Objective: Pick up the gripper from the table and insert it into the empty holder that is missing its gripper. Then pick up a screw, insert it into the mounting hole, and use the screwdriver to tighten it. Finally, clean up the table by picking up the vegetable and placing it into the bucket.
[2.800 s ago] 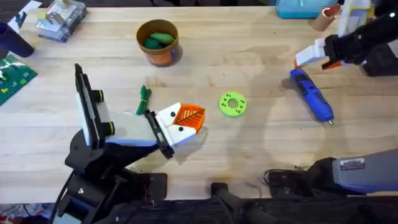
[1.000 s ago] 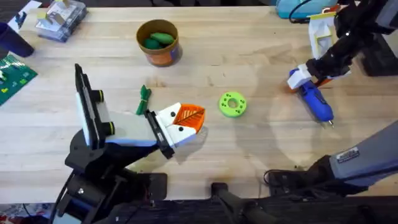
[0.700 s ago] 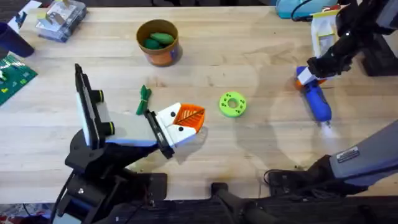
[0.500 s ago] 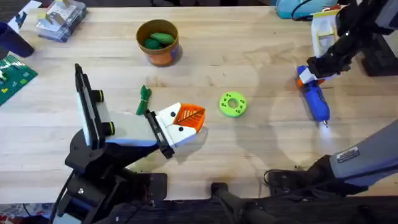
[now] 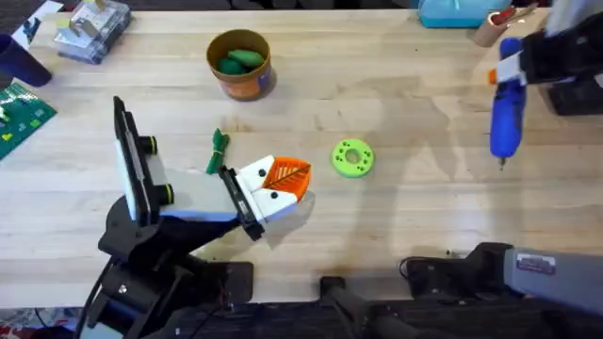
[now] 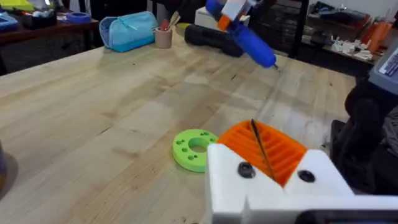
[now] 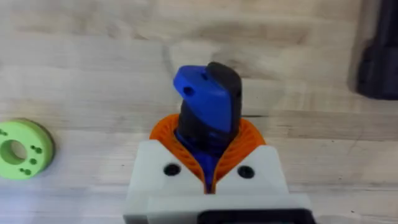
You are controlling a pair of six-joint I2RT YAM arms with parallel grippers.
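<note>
While the right claw (image 7: 208, 171) pinches the blue screwdriver (image 5: 505, 121) aloft at far right, bit hanging down ready for tightening, the left claw (image 6: 273, 168) seems pressed together near centre of the surface (image 5: 405, 217).

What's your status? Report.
Right gripper shut on screwdriver, held above table. Vegetable on table, outside bucket. Green disc lies between screwdriver and holder.

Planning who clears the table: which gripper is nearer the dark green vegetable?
Left. The left gripper sits just beside the vegetable; the right gripper is far across the table, holding the screwdriver aloft.
</note>
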